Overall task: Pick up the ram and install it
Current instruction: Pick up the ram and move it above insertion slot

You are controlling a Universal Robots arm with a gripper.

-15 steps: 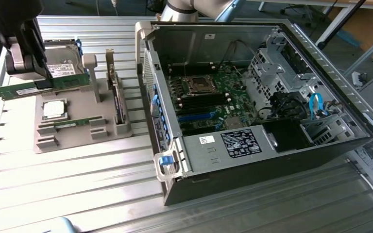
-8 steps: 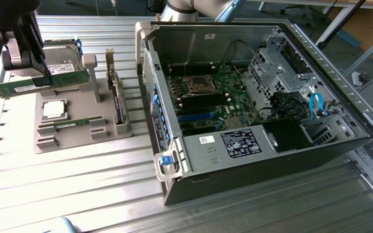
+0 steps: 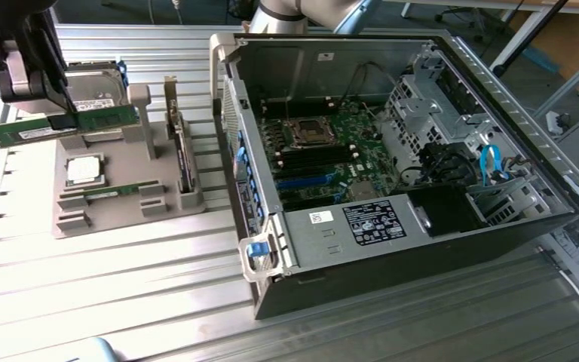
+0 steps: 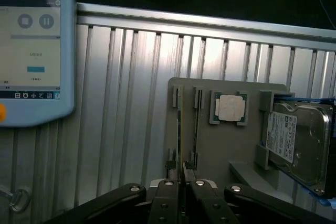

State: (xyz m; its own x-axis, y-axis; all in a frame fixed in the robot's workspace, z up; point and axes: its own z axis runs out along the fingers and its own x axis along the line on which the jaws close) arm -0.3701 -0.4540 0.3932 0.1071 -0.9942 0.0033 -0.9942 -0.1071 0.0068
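- Hand (image 3: 63, 121) sits at about 10 o'clock in the exterior view, above the grey holder (image 3: 118, 215) on the ribbed metal worktop (image 3: 169, 302).
- Hand clenched on the ram (image 3: 103, 118). The dark fingers pinch the green stick near its middle, so it sticks out both ways, one end toward 9 o'clock and the other toward 3 o'clock.
- Ram is raised off the holder. It is nearly level, with the 9 o'clock end a little lower in the picture. White sticker shows on that half.
- Hard drive (image 3: 93, 83) stands just behind the ram, toward 12 o'clock.
- On the holder below, at 6 o'clock from the hand, lies the square silver processor chip (image 3: 84, 170). A second thin green strip (image 3: 106, 193) lies in a slot beyond it. A card with a metal bracket (image 3: 177, 143) stands on edge at the holder's 3 o'clock side.
- Open computer case (image 3: 400, 249) lies well apart from the hand, toward 3 o'clock. Its motherboard (image 3: 355, 128) is exposed, and the ram is nowhere near it.
- Wrist view: the two fingers (image 4: 167, 203) are pressed close together, with only a thin edge between them. The holder, processor chip and hard drive lie beyond the fingertips. A pale blue teach pendant (image 4: 31, 51) rests on the worktop, apart from the holder.
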